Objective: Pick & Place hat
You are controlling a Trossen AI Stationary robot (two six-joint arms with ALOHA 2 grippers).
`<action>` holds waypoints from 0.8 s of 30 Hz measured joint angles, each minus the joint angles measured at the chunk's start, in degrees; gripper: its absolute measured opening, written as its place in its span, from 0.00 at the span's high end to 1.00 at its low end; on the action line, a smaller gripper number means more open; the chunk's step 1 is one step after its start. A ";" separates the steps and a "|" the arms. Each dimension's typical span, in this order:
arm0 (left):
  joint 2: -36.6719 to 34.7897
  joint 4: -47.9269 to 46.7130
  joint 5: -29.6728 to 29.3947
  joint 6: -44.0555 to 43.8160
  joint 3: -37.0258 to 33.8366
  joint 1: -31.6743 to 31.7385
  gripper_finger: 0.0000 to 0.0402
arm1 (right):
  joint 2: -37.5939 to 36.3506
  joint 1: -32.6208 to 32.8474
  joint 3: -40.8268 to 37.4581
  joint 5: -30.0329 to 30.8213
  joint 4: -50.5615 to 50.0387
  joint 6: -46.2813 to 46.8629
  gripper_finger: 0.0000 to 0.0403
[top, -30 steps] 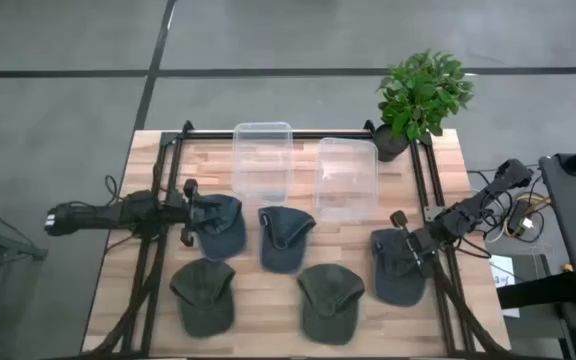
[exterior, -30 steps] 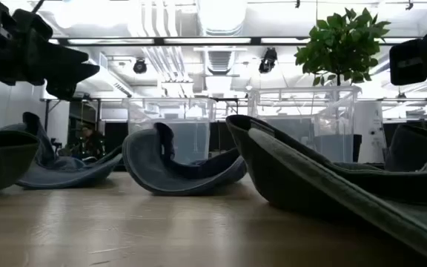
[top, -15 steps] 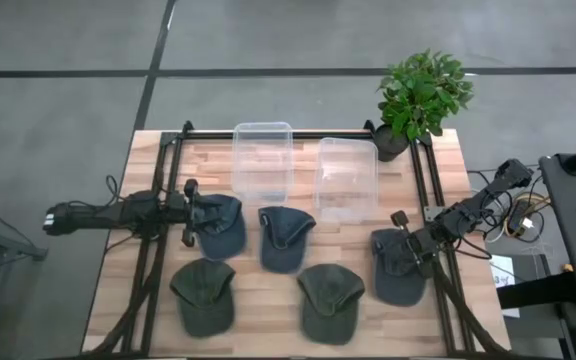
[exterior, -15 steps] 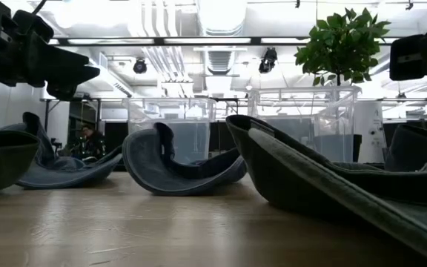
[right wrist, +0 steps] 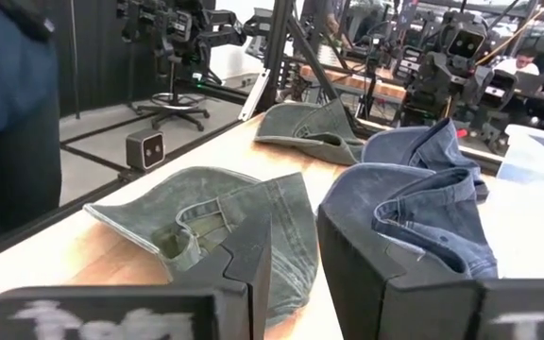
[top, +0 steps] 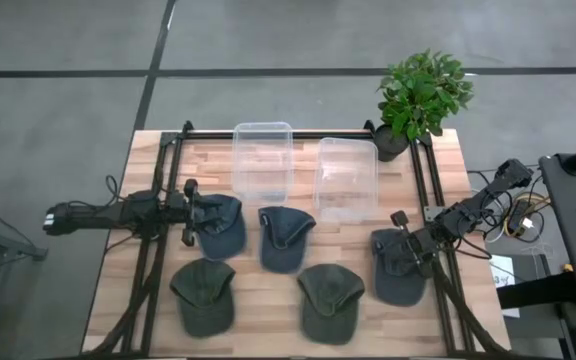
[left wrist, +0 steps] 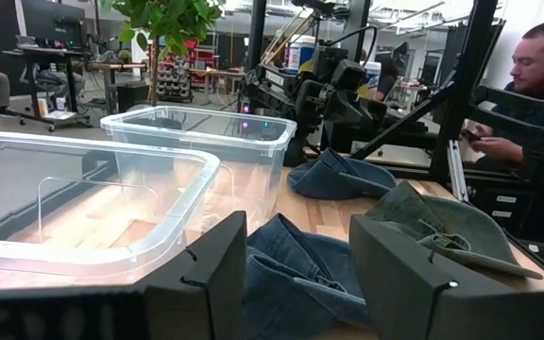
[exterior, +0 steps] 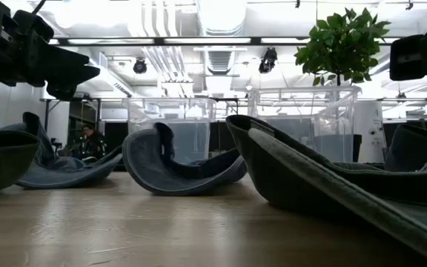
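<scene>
Five caps lie on the wooden table, three blue denim and two green. My left gripper (top: 190, 211) is open at the left edge of the left blue cap (top: 220, 225). In the left wrist view (left wrist: 296, 269) the middle blue cap shows beyond the two fingers, and no touch shows. My right gripper (top: 405, 240) is open over the left part of the right blue cap (top: 398, 268). Its wrist view (right wrist: 296, 274) looks past the fingers at the middle blue cap (right wrist: 414, 208) and a green cap (right wrist: 225, 217). The right blue cap itself is hidden under the fingers there.
Two clear plastic bins (top: 263, 160) (top: 346, 178) stand toward the table's far edge, and a potted plant (top: 423, 95) stands at its far right corner. The middle blue cap (top: 284, 237) and the green caps (top: 204, 296) (top: 331, 302) fill the near half. A person (left wrist: 527, 85) sits beyond the table.
</scene>
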 joint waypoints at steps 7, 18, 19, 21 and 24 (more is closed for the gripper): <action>0.02 0.44 0.00 0.00 0.00 0.00 0.55 | 0.00 -0.01 0.00 -0.02 -0.01 1.13 0.79; 0.02 0.51 0.04 0.00 0.00 -0.02 0.55 | 0.00 0.01 0.00 -0.02 -0.01 1.20 0.79; 0.02 0.52 0.04 0.00 0.00 0.00 0.55 | 0.00 0.01 0.00 -0.02 0.00 1.20 0.79; 0.02 0.53 0.04 0.00 0.00 -0.01 0.55 | 0.00 -0.01 0.00 -0.02 -0.01 1.19 0.79; 0.02 0.55 0.05 0.00 0.00 0.00 0.55 | 0.00 0.01 0.00 -0.02 -0.01 1.18 0.79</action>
